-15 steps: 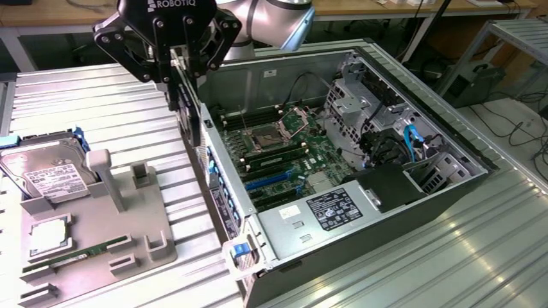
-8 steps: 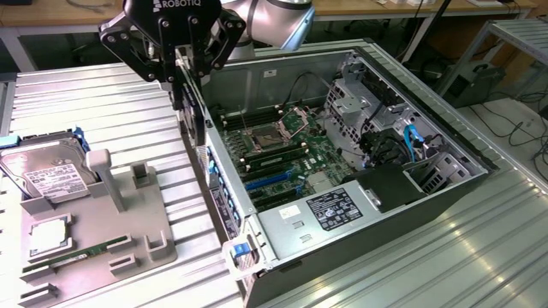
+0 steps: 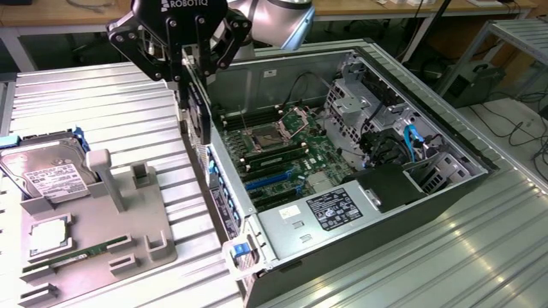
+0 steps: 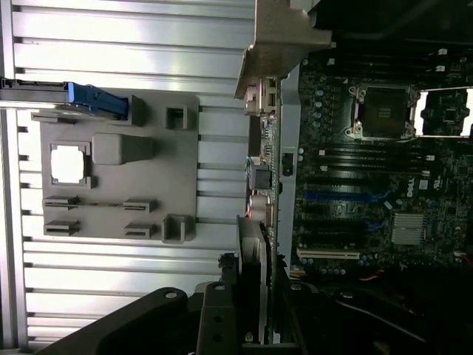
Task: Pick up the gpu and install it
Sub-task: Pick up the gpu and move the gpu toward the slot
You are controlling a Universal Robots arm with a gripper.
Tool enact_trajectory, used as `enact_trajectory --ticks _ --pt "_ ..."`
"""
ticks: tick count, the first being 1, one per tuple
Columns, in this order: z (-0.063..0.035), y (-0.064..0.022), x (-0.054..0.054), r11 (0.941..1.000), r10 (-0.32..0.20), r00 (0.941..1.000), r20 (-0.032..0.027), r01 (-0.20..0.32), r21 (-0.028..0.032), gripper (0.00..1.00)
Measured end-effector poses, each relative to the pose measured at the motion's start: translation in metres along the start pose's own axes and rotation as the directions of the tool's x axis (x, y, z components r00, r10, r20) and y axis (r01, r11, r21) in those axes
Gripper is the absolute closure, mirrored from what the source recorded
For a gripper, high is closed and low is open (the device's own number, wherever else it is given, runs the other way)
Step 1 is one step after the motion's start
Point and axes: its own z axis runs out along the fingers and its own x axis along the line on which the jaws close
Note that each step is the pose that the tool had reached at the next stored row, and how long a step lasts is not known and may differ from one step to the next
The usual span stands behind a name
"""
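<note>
Over the rim of the open computer case (image 3: 360, 256), my claw (image 3: 192, 74) is clamped on the gpu (image 3: 200, 122), which hangs upright in the air just beside the motherboard (image 3: 291, 154).

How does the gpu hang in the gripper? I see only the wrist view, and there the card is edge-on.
Observer: Upright. The gripper is shut on the gpu, which hangs down below it.
Operator: Is it already in a slot?
Observer: No. It hangs at the case wall on the exterior view's left, apart from the blue slots.
Operator: What stands beside the blue piece on the tray?
Observer: A hard drive with a white label, upright.
</note>
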Motion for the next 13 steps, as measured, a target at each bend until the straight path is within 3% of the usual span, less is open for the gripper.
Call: enact_trajectory --ticks 13 --pt "0.0003 -0.0004 -0.0086 1.0 0.0 1.0 0.0 0.0 0.0 0.73"
